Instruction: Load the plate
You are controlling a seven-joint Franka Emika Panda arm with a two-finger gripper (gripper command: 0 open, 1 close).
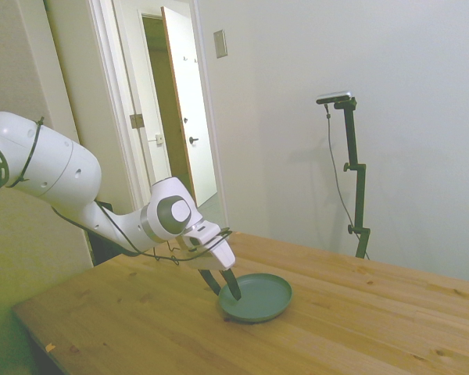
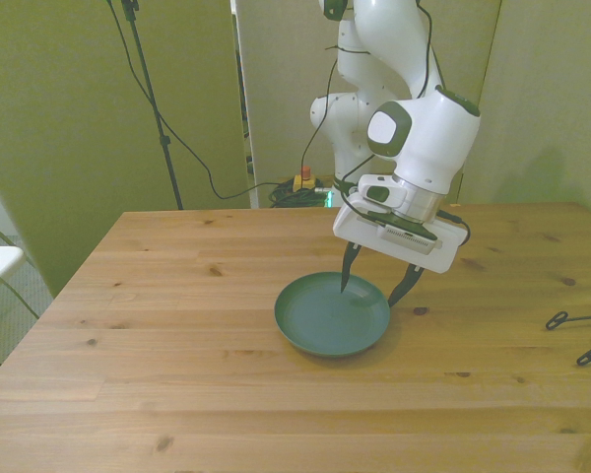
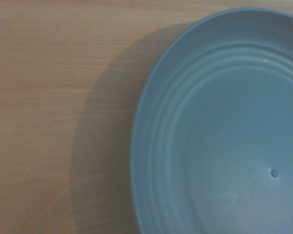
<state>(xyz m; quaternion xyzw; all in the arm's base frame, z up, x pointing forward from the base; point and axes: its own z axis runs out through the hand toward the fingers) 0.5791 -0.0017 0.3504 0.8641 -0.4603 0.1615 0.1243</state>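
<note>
End effector (image 2: 376, 283), fingers spread, straddles the teal plate's (image 2: 327, 323) rim at frame centre; gripping and loading apparently remain.

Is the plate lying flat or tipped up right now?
Flat: the plate sits level on the table, rim up, empty.

1. The wooden table (image 2: 177, 296) is made of pale, knotty planks that run across the front view.
2. A teal-green plate (image 2: 325, 320) lies flat on the table, near its middle in the front view (image 1: 258, 301).
3. The wrist view shows the plate's (image 3: 219, 136) ringed inside, with bare wood (image 3: 53, 97) beside its rim.
4. Two small dark wire pieces (image 2: 576, 320), possibly clips, lie on the table by the front view's right edge, well apart from the plate.
</note>
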